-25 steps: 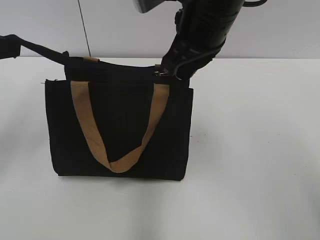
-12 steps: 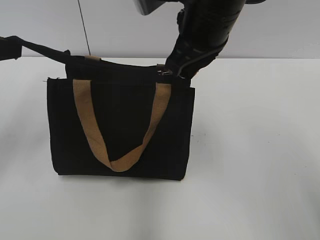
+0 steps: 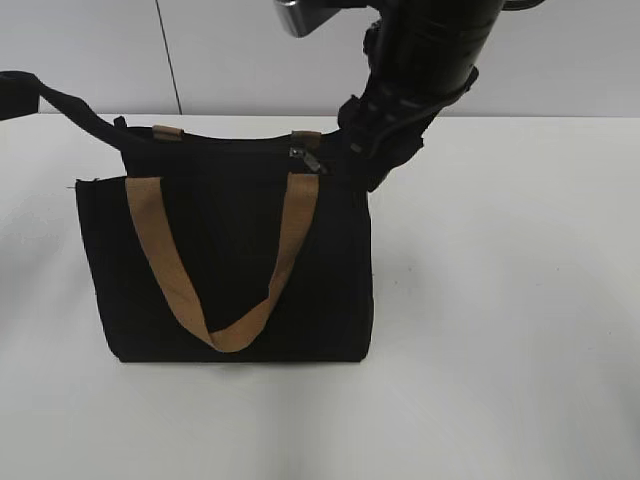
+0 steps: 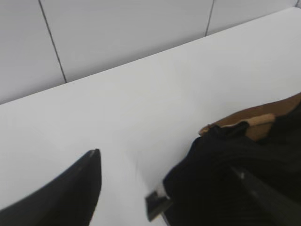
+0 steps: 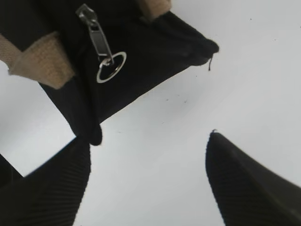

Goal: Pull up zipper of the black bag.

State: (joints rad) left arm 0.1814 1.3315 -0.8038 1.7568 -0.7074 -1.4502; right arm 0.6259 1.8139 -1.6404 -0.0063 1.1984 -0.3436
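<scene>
The black bag [image 3: 230, 260] stands upright on the white table, its tan handles hanging down its front. A grey metal zipper pull [image 3: 303, 158] with a ring at its end lies on the bag's top edge, near the right handle end. In the right wrist view the zipper pull [image 5: 99, 40] lies on the bag's fabric [image 5: 146, 52]. My right gripper [image 5: 150, 155] is open and empty over bare table, apart from the pull; it hangs by the bag's upper right corner [image 3: 385, 150]. My left gripper [image 4: 164, 188] is open, with black bag fabric [image 4: 235, 174] lying over its right finger.
The white table [image 3: 500, 300] extends around the bag, and a white panelled wall [image 3: 230, 50] stands behind it. A black strap [image 3: 80, 108] runs from the bag's upper left corner to my left gripper [image 3: 15, 92] at the frame's left edge.
The bag has shifted left, the zipper pull with it. My right gripper, earlier right at the pull, now sits apart from it to the right.
</scene>
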